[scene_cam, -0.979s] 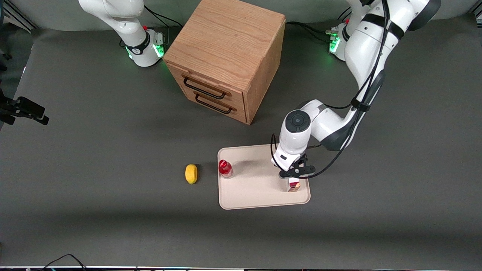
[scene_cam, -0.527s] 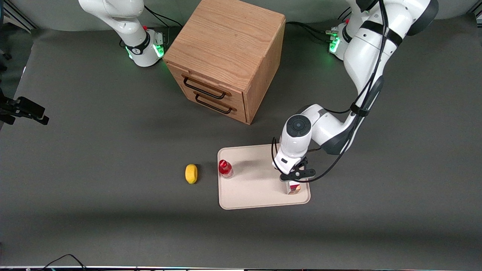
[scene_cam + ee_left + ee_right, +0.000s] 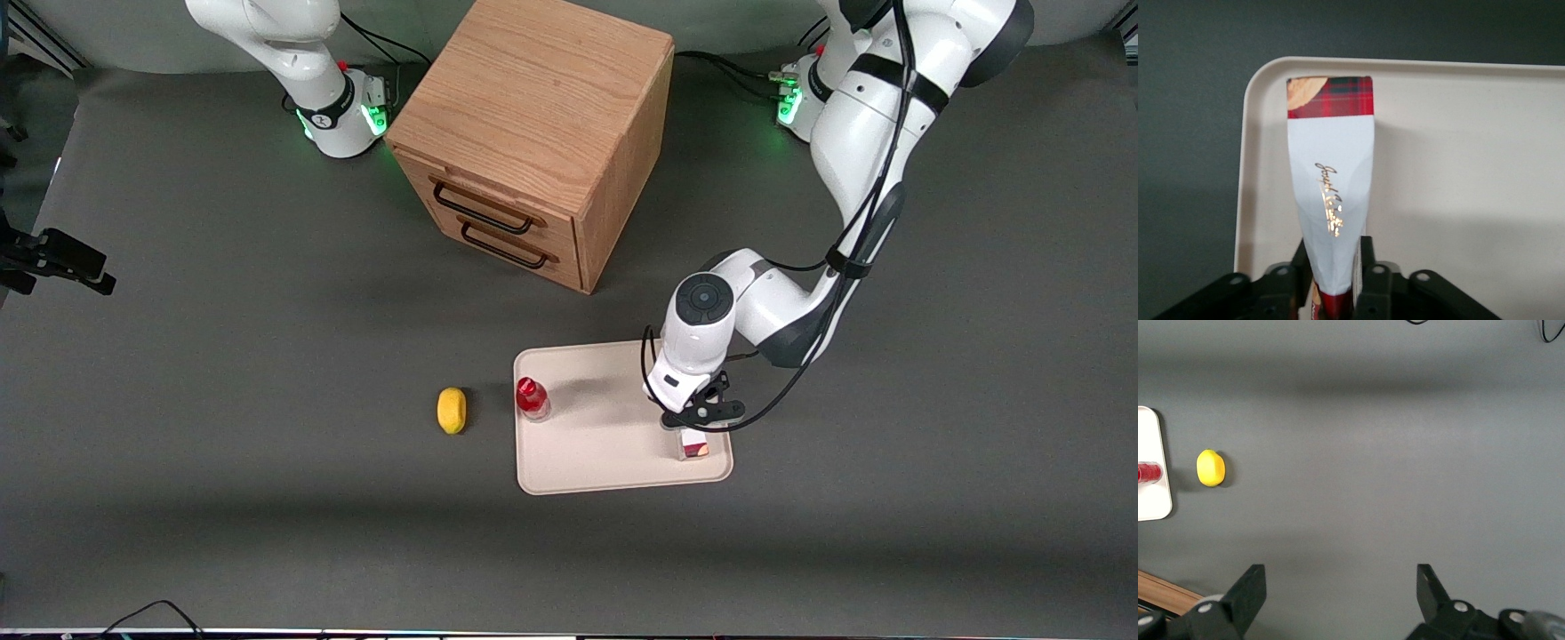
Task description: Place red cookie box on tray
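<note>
Front view: gripper (image 3: pixel 694 434) has sunk slightly, now opening around the box (image 3: pixel 694 447) lying on the tray (image 3: pixel 605 453); box mostly hidden.

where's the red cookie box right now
The red cookie box lies lengthwise between the tool's opening fingers, over the tray corner nearest the front camera at the working arm's end, away from the red-capped bottle.

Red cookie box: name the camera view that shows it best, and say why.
The left wrist view: the red cookie box shows nearly whole, lying lengthwise over a corner of the tray between the tool's fingers. In the front view only one end peeks out under the tool. The right wrist view misses it.
</note>
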Motion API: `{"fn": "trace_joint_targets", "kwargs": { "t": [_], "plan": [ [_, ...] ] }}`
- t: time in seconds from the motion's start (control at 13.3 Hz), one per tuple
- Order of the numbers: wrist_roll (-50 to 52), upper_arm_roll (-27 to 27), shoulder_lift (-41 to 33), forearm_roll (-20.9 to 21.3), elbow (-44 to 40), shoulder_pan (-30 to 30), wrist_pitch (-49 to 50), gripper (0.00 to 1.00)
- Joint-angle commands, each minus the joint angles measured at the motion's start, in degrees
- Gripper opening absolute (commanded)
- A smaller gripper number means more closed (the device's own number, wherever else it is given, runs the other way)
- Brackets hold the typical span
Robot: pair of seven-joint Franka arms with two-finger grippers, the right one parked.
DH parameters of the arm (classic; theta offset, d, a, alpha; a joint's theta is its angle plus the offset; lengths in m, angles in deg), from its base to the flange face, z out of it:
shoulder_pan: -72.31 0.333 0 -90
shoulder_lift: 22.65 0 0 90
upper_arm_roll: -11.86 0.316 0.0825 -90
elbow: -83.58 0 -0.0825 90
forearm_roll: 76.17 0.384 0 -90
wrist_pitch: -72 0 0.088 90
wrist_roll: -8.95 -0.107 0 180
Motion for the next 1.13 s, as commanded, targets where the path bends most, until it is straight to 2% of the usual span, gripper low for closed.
{"fn": "trace_joint_targets", "kwargs": {
  "t": [0.0,0.6,0.68,0.83,0.9,1.05],
  "plan": [
    [0.29,0.61,0.72,2.19,-1.21,0.05,-1.38,1.00],
    [0.37,0.08,-1.64,1.41,-1.38,1.54,-0.51,1.00],
    [0.37,-0.27,-3.48,0.88,-1.04,1.72,0.72,1.00],
    [-2.59,-1.58,-8.92,0.09,-1.12,1.90,9.82,1.00],
    [-7.49,-2.63,-12.08,-2.79,-1.12,2.94,14.48,1.00],
    [-17.76,-2.39,-20.42,-13.92,-1.03,4.09,23.45,1.00]
  ]
}}
